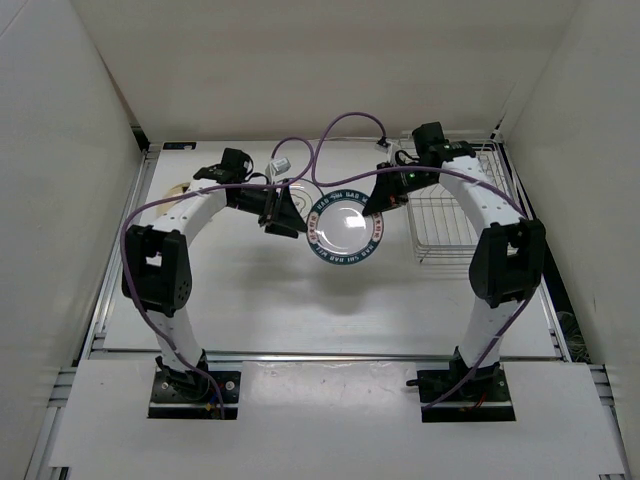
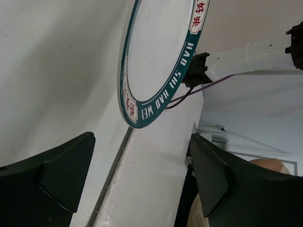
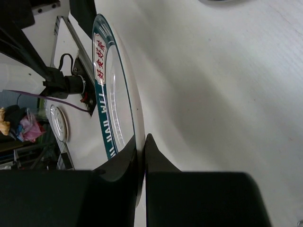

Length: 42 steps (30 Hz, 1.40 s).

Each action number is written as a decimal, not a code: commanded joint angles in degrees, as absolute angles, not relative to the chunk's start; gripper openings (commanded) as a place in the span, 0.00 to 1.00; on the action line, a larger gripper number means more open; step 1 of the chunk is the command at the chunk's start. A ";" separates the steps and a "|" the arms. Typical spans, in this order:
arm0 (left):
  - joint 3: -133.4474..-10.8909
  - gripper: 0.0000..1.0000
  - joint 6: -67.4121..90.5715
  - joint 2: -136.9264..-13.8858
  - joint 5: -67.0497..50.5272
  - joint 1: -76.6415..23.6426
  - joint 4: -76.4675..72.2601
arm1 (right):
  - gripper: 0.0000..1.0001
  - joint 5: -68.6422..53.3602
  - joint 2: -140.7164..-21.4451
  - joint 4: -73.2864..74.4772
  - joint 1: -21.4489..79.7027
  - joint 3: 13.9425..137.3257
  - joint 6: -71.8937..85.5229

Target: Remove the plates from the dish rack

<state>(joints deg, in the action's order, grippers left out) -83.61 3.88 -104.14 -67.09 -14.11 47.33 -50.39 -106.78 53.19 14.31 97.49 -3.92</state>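
A white plate with a blue-green lettered rim (image 1: pixel 345 226) hangs tilted above the middle of the table. My right gripper (image 1: pixel 385 200) is shut on its right edge; in the right wrist view both fingers pinch the rim (image 3: pixel 143 142) of the plate (image 3: pixel 118 80). At the plate's left edge my left gripper (image 1: pixel 285 212) stands open. The left wrist view has the plate (image 2: pixel 156 61) beyond the wide-apart fingertips (image 2: pixel 142 179), with nothing between them. The silver wire dish rack (image 1: pixel 455 215) sits at the right rear.
A cream plate (image 1: pixel 178 188) lies on the table at the far left. Another pale plate (image 1: pixel 300 188) lies partly hidden behind the left gripper. Purple cables (image 1: pixel 340 130) loop above both wrists. White walls enclose the table.
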 commanded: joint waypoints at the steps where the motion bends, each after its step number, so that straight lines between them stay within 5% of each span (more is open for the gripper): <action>1: -83.67 0.91 4.04 -105.29 -70.75 -14.24 45.97 | 0.00 -57.21 -108.80 50.80 15.99 102.56 -2.47; 14: -85.52 0.58 5.19 -109.25 -70.14 -14.24 45.44 | 0.00 -71.01 -115.31 48.35 18.71 103.45 2.02; 20: -85.52 0.10 5.19 -109.25 -69.08 -14.24 45.44 | 0.00 -72.77 -116.37 48.34 18.72 103.45 3.07; 24: -85.52 0.10 5.19 -108.11 -69.08 -14.24 45.44 | 0.02 -73.30 -116.89 48.34 18.72 103.45 3.08; 28: -86.04 0.10 9.39 -107.49 -63.38 -14.24 43.08 | 0.48 -62.35 -115.50 48.34 18.72 103.97 4.39; 31: -82.89 0.10 17.54 -106.79 -61.35 -14.24 37.63 | 0.51 -51.70 -113.39 49.66 17.94 103.97 1.85; 34: -81.65 0.10 23.35 -107.48 -61.35 -14.24 34.73 | 0.63 -49.41 -111.28 51.06 15.92 104.67 0.36; 42: -90.50 0.10 34.01 -117.14 -69.16 -8.62 32.17 | 0.72 -47.28 -101.80 55.63 13.19 104.51 -5.19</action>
